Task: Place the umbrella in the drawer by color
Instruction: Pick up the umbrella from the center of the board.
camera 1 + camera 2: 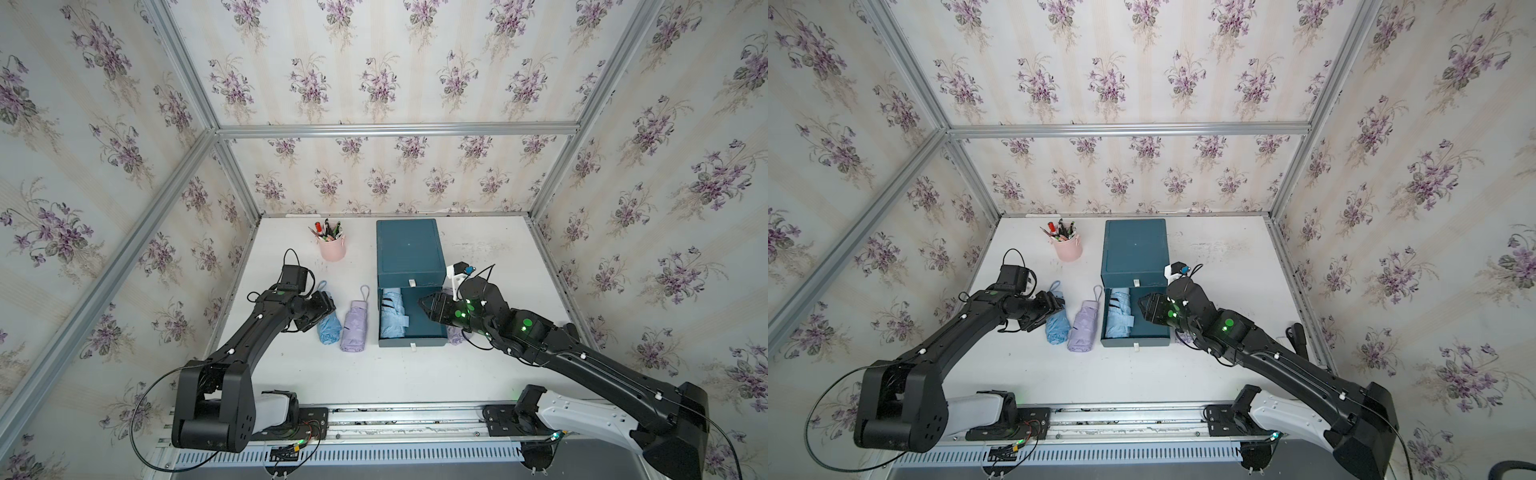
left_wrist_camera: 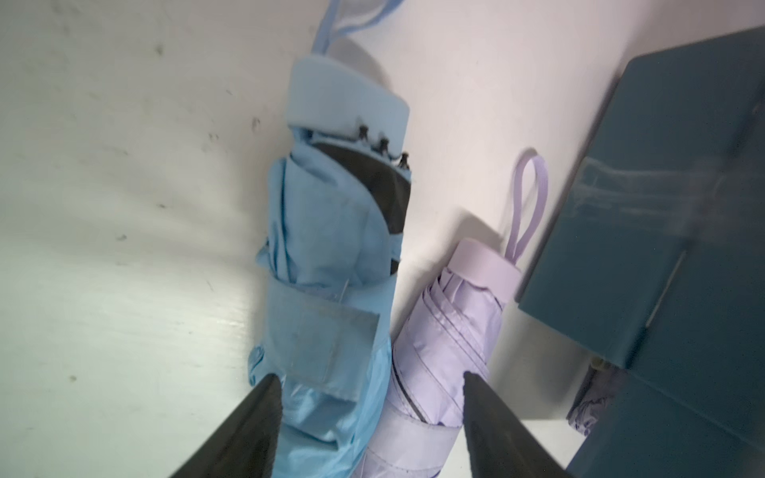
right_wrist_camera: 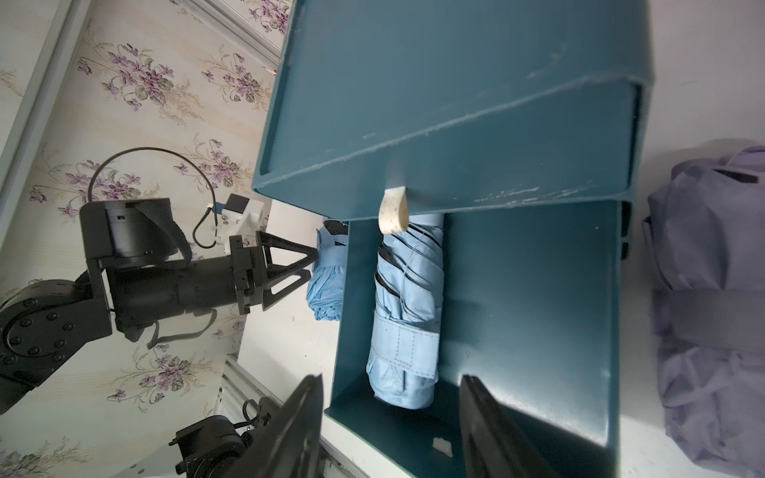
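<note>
Top views, left gripper [image 1: 323,308]: I see it low over the strap end of the blue umbrella [image 1: 328,330], which lies on the table [image 1: 374,374]. From up here I cannot tell how its jaws stand.
Top views, lilac umbrella [image 1: 353,328]: it lies just beside the blue umbrella, between that and the drawer [image 1: 411,343].
Top views, drawer: the lower one of the teal cabinet [image 1: 409,249] stands open. The stowed umbrella [image 1: 392,318], pale blue, lies inside along the wall nearer the lilac umbrella.
Top views, right gripper [image 1: 424,306]: it hovers over the bare half of the drawer.
Top views, pen cup [image 1: 332,249]: pink, at the back beside the cabinet.
Left wrist, fingers [image 2: 261,418]: I read them as spread apart and gripping nothing. The blue umbrella's closing strap and part of the lilac umbrella show between the tips.
Right wrist, fingers [image 3: 302,414]: spread, with nothing between them, above the drawer's front end.
Right wrist, purple umbrella [image 3: 703,310]: it lies on the table outside the drawer's far wall.
Right wrist, left gripper: its tips are at the blue umbrella, but I cannot tell whether they touch it.
</note>
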`<state>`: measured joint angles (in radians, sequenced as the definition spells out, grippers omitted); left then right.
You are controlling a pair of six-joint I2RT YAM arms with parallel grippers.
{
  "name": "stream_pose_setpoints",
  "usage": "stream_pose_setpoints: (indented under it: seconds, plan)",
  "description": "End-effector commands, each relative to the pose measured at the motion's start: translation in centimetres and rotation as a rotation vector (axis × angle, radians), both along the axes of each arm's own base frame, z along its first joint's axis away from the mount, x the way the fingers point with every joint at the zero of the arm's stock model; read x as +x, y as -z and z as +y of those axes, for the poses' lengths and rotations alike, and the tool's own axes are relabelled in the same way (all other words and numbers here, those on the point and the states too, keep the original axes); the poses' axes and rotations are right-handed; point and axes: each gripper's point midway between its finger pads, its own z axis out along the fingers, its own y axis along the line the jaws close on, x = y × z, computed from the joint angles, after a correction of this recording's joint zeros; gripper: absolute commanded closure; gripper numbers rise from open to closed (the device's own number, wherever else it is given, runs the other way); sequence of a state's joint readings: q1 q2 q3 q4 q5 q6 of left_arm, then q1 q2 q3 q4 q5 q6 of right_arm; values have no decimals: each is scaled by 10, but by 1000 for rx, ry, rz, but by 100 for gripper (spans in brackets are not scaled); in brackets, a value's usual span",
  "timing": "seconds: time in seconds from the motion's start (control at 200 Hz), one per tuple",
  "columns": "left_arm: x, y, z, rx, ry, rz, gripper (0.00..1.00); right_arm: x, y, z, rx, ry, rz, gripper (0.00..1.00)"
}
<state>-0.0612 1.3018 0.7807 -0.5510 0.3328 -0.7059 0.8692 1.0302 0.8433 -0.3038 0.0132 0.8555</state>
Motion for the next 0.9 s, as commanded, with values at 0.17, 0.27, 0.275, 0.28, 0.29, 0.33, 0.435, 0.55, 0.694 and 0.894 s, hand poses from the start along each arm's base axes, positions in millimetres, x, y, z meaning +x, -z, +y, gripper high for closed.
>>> stream_pose_setpoints:
  seconds: [0.17,0.27,0.275,0.28,0.29,0.33,0.435,0.55,0.694,0.894]
  plan:
    - [15,10,19,107,-31,44,40,2,-1,6,2,-21,-15,47]
    - [17,21,23,134,-29,75,43,2,-1,8,2,-29,-14,47]
    - [17,22,23,134,-28,76,43,2,-1,8,2,-29,-14,47]
    - [17,22,23,135,-28,77,43,2,-1,8,3,-30,-15,47]
    - [17,23,23,137,-27,78,43,2,-1,8,2,-30,-16,47]
    - [17,26,24,143,-26,87,44,3,-1,8,1,-30,-17,47]
    - [18,34,23,144,-17,111,44,3,0,11,2,-37,-13,47]
    - [20,42,21,126,-21,121,50,4,-1,15,8,-46,-16,48]
    - [20,47,17,109,-19,128,54,4,-3,22,18,-70,-15,48]
    - [20,47,15,100,-10,125,64,3,-7,26,32,-88,-22,48]
